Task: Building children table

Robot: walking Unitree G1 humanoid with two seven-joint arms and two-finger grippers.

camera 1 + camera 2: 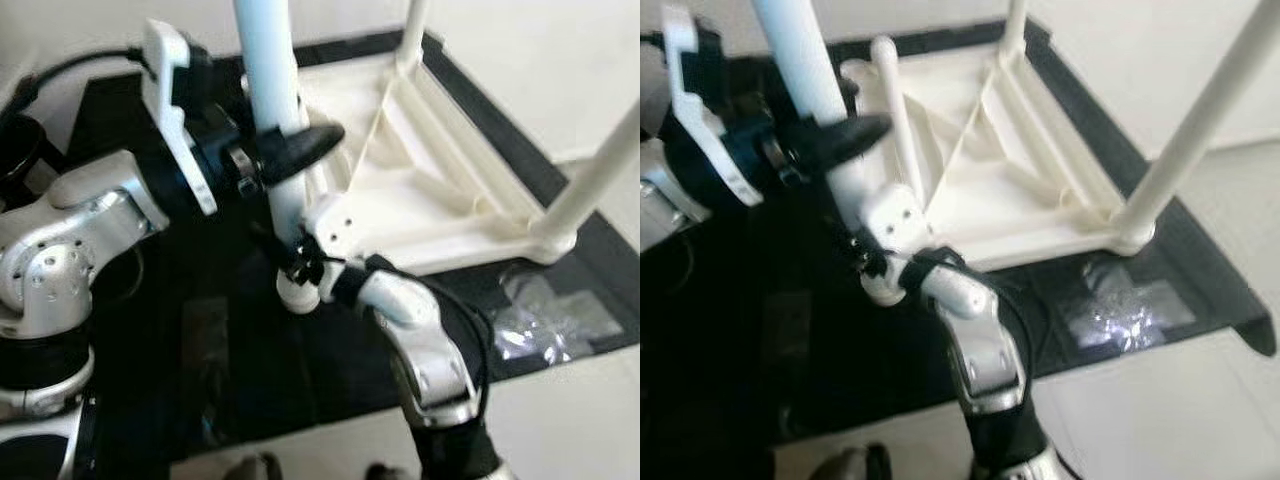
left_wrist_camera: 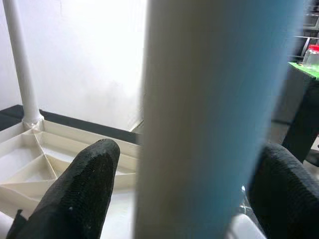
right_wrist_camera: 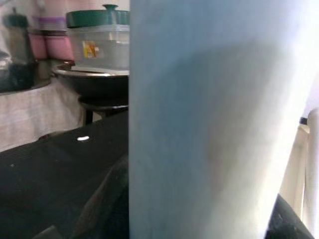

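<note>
A white children's table (image 1: 440, 200) lies upside down on a black mat (image 1: 200, 330), with two fitted legs (image 1: 600, 170) standing up from its far and right corners. At its near left corner a loose pale leg (image 1: 268, 60) stands nearly upright. My left gripper (image 1: 288, 150) is open around this leg about halfway up, one black finger (image 2: 84, 189) on each side. My right gripper (image 1: 303, 262) is shut on the same leg (image 3: 209, 119) just above its lower end, which rests by the table's corner socket (image 1: 335, 225).
A clear plastic bag (image 1: 540, 320) of small parts lies on the mat to the right of my right arm. Pale floor borders the mat in front and to the right. Stacked lidded containers (image 3: 94, 35) stand in the background beyond the mat.
</note>
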